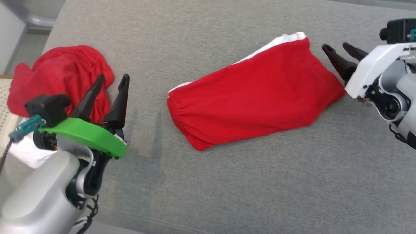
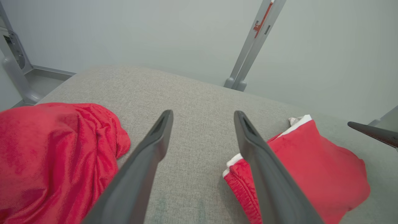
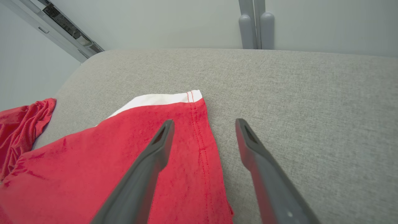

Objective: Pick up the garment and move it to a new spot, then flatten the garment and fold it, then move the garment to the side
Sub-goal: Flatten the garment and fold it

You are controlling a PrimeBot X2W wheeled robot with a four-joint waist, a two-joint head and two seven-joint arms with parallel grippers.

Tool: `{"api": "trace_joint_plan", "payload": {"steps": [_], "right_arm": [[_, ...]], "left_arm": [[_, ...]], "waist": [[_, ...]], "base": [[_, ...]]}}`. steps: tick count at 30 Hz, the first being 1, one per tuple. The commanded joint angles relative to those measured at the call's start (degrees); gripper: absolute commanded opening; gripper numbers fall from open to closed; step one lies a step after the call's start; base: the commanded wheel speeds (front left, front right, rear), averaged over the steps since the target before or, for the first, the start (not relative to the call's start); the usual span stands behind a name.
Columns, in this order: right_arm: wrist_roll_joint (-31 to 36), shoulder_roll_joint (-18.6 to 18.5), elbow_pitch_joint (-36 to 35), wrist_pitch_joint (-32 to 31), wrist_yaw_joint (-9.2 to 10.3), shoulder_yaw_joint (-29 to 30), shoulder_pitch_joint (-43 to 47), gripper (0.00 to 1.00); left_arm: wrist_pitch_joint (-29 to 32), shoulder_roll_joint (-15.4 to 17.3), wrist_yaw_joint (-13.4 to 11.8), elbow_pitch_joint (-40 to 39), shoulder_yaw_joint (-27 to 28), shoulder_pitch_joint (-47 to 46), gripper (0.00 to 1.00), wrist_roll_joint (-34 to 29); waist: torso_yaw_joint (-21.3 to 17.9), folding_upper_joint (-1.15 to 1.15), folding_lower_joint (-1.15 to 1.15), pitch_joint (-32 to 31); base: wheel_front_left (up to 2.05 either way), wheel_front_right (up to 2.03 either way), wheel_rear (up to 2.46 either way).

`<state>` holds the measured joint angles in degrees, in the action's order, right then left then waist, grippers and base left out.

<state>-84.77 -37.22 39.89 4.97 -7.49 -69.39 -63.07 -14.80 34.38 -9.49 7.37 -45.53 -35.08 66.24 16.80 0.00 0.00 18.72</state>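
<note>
- I see the folded red garment (image 1: 253, 94) lying flat near the middle of the grey cushion (image 1: 227, 188), with white trim along its far edge.
- My left gripper (image 1: 113, 79) is spread wide and empty, between that garment and a crumpled red cloth (image 1: 58, 74).
- My right gripper (image 1: 336, 47) is spread wide too, holding nothing, at the garment's right end.
- Something white (image 1: 29, 156) sits under my left arm; possibly cloth, but I can't tell.
</note>
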Motion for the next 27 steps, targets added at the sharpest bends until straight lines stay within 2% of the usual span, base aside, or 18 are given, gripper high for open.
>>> {"api": "trace_joint_plan", "payload": {"steps": [1,5,9,13,19,24,27], "right_arm": [[-0.6,-0.4,1.3,-0.7,0.00,-0.3,0.8,1.00],[-2.2,-0.3,4.2,-4.5,0.00,-1.0,2.0,1.00],[-3.8,-0.1,6.4,-9.1,0.00,-1.4,2.3,1.00],[-5.1,0.8,9.3,-13.1,0.00,-1.5,2.2,1.00],[-5.1,2.6,13.4,-16.5,0.00,-1.9,2.0,1.00],[-6.8,5.4,11.0,-21.8,-0.06,-2.2,2.8,1.00],[-7.3,5.8,10.0,-24.8,-0.10,-2.4,3.1,1.00]], "left_arm": [[-0.4,-1.5,-0.7,-1.5,2.8,2.4,1.00,-2.9],[-0.3,-7.0,-1.0,-4.9,10.2,10.4,1.00,-10.7],[-0.3,-12.4,1.5,-4.8,14.3,16.9,1.00,-15.0],[-0.3,-16.3,4.5,-3.2,16.3,20.3,1.00,-17.7],[-0.3,-20.4,8.1,-0.3,18.4,22.1,1.00,-20.5],[-0.3,-22.5,10.2,1.6,20.1,22.5,1.00,-22.6],[-0.3,-23.5,11.2,2.8,20.9,22.7,1.00,-23.1]], "waist": [[2.4,0.00,0.00,0.2],[5.0,0.00,0.00,0.3],[7.0,0.00,0.00,0.1],[8.6,0.00,0.00,0.0],[10.3,0.00,0.00,0.6],[10.4,0.00,0.00,1.1],[10.0,0.00,0.00,0.8]], "base": [[0.00,0.00,0.00],[0.00,0.00,0.00],[0.00,0.00,0.00],[0.00,0.00,0.00],[0.00,0.00,0.00],[0.00,0.00,0.00],[0.00,0.00,0.00]]}}
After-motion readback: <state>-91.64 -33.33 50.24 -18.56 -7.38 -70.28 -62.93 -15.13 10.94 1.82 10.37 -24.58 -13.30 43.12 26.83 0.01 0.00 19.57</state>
